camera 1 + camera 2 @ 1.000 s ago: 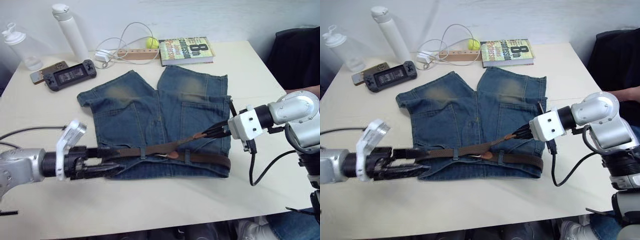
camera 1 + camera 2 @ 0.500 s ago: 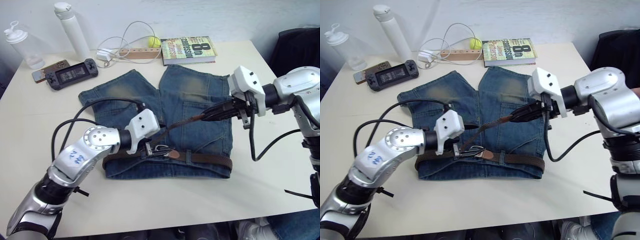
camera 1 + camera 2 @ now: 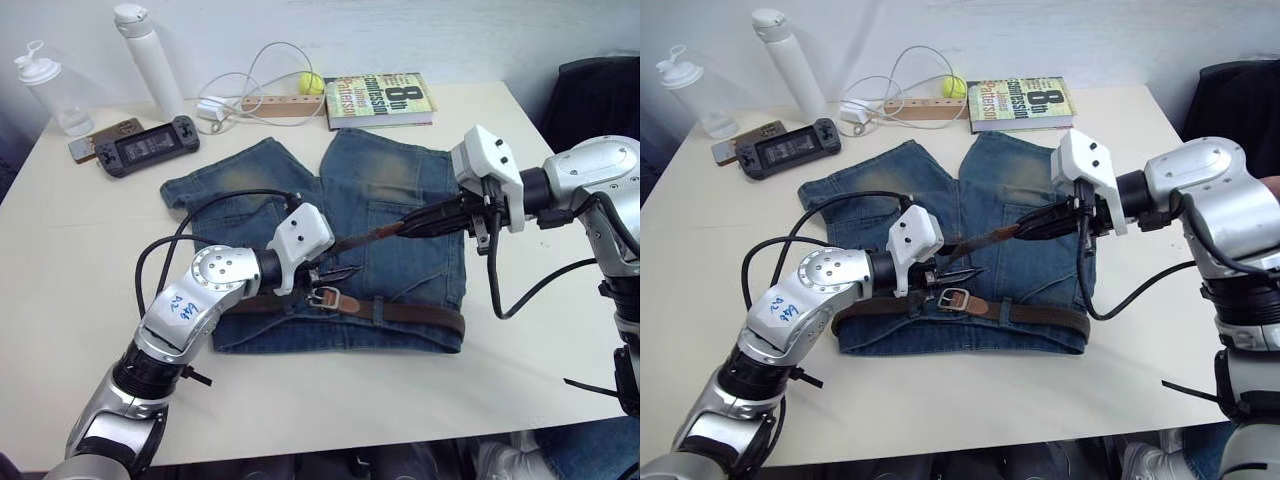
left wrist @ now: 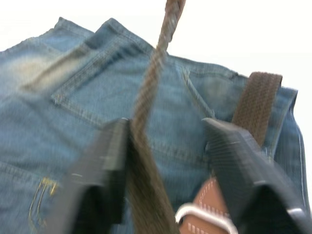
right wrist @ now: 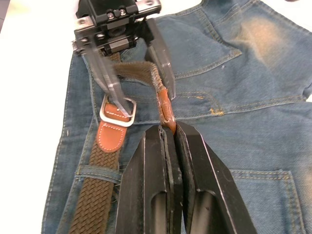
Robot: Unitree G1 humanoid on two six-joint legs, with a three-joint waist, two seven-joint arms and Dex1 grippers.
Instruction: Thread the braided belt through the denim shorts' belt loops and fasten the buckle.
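Denim shorts (image 3: pixel 330 240) lie flat on a pale table (image 3: pixel 80 270) in the left eye view, waistband nearest the camera, with the braided belt (image 3: pixel 410 314) run through the belt loops (image 3: pixel 377 311) along it. The silver buckle (image 3: pixel 322 297) sits near the middle of the waistband, on its tan leather end. The right gripper (image 3: pixel 410 222) is closed on the belt's tip and holds the strap taut, lifted off the denim and slanting down toward the left gripper (image 3: pixel 345 273), whose fingers are spread just above the buckle. Beyond the shorts stand a white bottle (image 3: pixel 148 60), a clear bottle (image 3: pixel 48 90), a handheld game console (image 3: pixel 148 146), a white cable (image 3: pixel 240 85), a yellow ball (image 3: pixel 314 83) and a book (image 3: pixel 378 98).

The right eye view shows the same scene: the raised strap runs from the right arm down to the left gripper (image 3: pixel 958 274) over the buckle (image 3: pixel 953 299).

The left wrist view looks between two parted fingers (image 4: pixel 105 161); the blurred strap (image 4: pixel 151 83) passes close against one of them, with the buckle's rim (image 4: pixel 204 219) low between them.

The right wrist view shows both fingers (image 5: pixel 146 185) pinched tight on the tan leather tip (image 5: pixel 167 108), and past it the other gripper straddling the raised strap, with the buckle (image 5: pixel 117 110) beside one fingertip.
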